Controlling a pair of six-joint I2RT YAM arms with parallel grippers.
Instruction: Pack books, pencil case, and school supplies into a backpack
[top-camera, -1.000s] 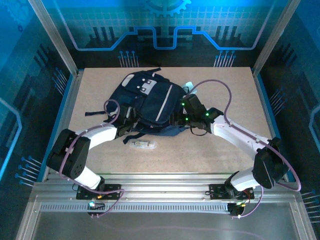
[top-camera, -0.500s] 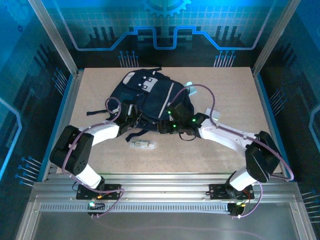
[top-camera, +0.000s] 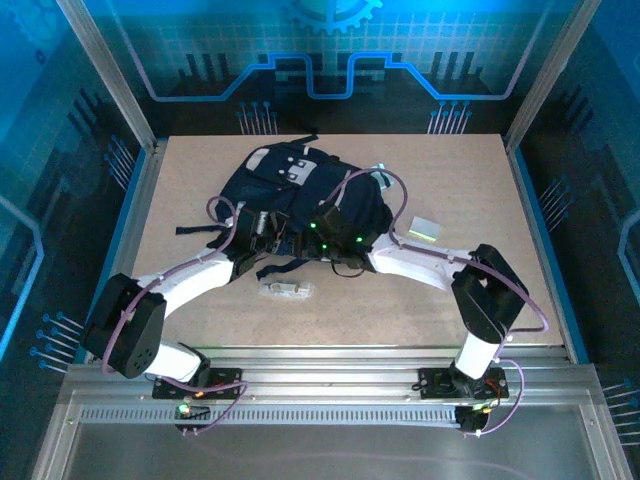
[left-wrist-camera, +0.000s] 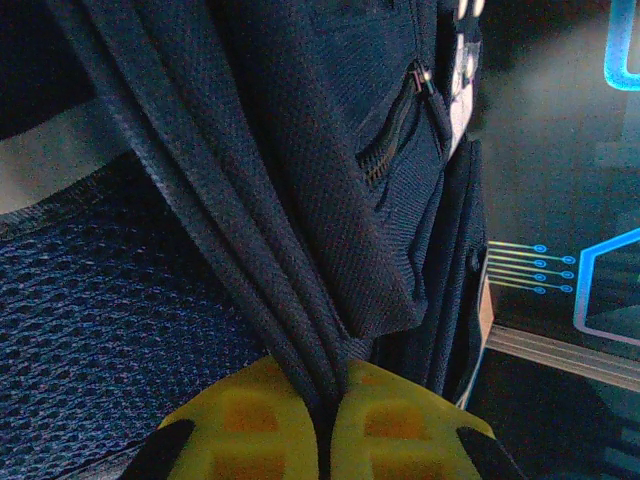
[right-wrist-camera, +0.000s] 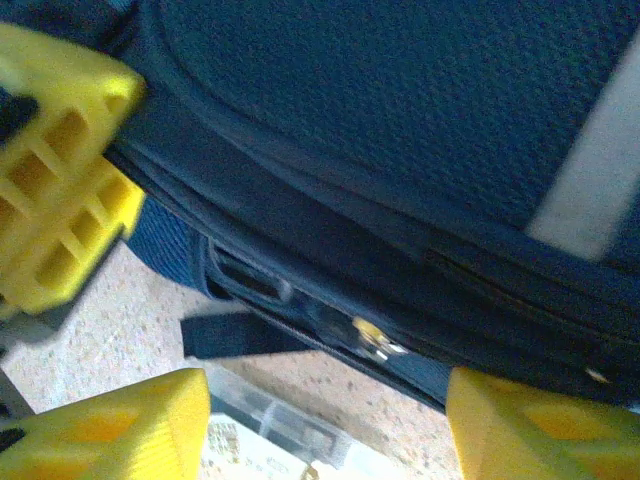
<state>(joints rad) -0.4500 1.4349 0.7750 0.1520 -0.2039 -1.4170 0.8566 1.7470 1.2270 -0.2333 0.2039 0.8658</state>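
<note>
The navy backpack lies mid-table with its pale stripe facing up. My left gripper is shut on a fold of its dark strap fabric, which runs between the yellow fingers. My right gripper is open at the backpack's near edge, and a brass zipper pull sits just beyond its fingers. A small clear plastic item lies in front on the table; pencil case or tube, I cannot tell. A yellow-green pad lies to the right. The books are out of view.
The tabletop is fenced by metal posts and blue-lit walls. A black strap trails left of the backpack. The left gripper's yellow finger shows close by in the right wrist view, and the clear item lies under my right gripper.
My left gripper has closed on the backpack's strap fabric. The right arm has swung left along the backpack's near edge, uncovering the yellow-green pad. The backpack shifted slightly.
</note>
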